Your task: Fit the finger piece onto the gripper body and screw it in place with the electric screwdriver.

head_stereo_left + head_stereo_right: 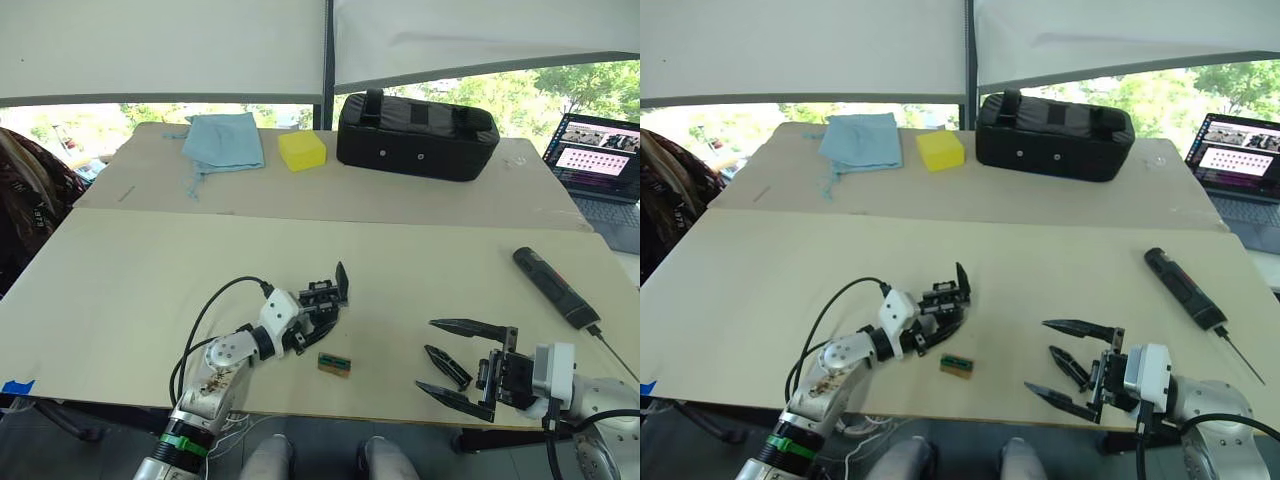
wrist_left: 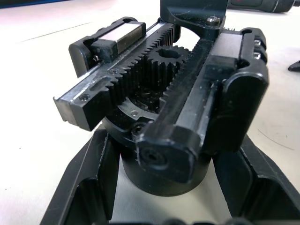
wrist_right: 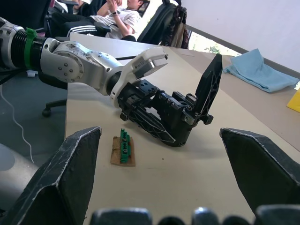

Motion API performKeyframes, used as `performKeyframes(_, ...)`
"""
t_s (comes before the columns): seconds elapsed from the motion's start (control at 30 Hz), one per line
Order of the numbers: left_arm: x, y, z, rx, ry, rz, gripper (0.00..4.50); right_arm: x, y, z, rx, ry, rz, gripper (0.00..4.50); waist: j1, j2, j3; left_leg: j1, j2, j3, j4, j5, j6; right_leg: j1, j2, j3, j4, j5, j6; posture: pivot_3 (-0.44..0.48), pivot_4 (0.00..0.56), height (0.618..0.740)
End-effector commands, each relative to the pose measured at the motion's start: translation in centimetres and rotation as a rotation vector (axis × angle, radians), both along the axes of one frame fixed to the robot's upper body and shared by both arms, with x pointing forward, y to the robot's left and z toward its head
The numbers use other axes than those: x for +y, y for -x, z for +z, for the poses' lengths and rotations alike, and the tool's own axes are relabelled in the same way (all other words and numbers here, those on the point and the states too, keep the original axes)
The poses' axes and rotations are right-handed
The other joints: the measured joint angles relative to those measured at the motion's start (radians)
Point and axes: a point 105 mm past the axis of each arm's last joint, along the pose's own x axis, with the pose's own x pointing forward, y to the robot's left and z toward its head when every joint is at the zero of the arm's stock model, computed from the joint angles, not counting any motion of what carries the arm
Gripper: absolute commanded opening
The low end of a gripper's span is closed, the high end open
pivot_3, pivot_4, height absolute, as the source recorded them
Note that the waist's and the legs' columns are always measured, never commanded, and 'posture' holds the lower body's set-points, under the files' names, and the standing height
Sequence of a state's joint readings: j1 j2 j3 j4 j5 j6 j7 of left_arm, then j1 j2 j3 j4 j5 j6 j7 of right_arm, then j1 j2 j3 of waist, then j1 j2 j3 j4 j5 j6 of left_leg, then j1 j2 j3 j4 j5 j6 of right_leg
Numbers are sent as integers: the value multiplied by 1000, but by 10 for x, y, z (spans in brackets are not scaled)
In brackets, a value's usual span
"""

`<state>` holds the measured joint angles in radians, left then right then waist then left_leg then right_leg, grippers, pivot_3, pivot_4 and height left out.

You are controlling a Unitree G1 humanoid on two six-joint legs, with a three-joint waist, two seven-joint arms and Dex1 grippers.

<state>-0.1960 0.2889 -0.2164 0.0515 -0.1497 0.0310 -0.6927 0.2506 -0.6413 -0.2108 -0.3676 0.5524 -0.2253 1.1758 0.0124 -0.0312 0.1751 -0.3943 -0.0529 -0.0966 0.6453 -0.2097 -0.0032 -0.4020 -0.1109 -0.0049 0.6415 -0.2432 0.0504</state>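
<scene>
Left gripper (image 1: 318,318) is opening around the chunky black gripper body (image 1: 325,300) on the beige table (image 1: 150,270), letting go of it. Right gripper (image 1: 455,362) is sitting wide open and empty, its fingers well above the small tapered black finger piece (image 1: 447,365). The black pen-shaped electric screwdriver (image 1: 555,287) is lying untouched, well apart.

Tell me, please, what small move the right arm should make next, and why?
Probably lower the right pincer and shut it on the finger piece. Its fingers are spread wide with the loose piece lying on the table well below them, not yet gripped. The left pincer is opening around the gripper body, prong up, while the electric screwdriver lies untouched.
</scene>
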Motion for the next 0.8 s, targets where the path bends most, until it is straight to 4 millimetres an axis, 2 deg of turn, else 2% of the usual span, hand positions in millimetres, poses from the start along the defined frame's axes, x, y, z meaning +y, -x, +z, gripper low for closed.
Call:
performKeyframes(0.03,2,1,1,-16,-5,-5,3352,2,3,10,-59,9,8,4500,0,2,-1,0,0,0,0,0,0,0,0,0,0,0,0,0,150,740)
performKeyframes(0.13,12,1,2,4,20,19,4380,1,3,11,-60,8,-1,4500,-2,3,-2,1,0,1,0,0,0,0,0,1,0,0,1,0,150,740)
performKeyframes(0.33,32,10,2,65,-42,-91,4380,-2,3,12,-58,19,-15,4500,-3,4,-2,3,1,2,0,0,0,1,1,3,1,-1,1,0,150,740)
performKeyframes(0.5,52,4,13,53,-85,-170,4380,-6,2,14,-59,32,-23,4500,-1,4,-2,4,2,5,0,0,0,1,1,4,1,-2,3,0,150,740)
performKeyframes(0.6,54,4,16,64,-93,-276,4380,-8,1,15,-57,44,-20,4500,0,4,-2,4,2,6,0,0,0,0,1,5,1,-2,3,0,150,740)
performKeyframes(0.67,54,3,10,120,-126,-355,4380,-9,-1,15,-56,48,-18,4500,0,4,-2,4,1,7,0,0,0,1,1,5,1,-1,3,0,150,740)
performKeyframes(0.8,44,-14,14,96,-128,-438,4380,-6,0,17,-54,49,-4,4500,0,3,-2,4,1,15,0,0,1,1,1,5,1,-1,3,0,150,740)
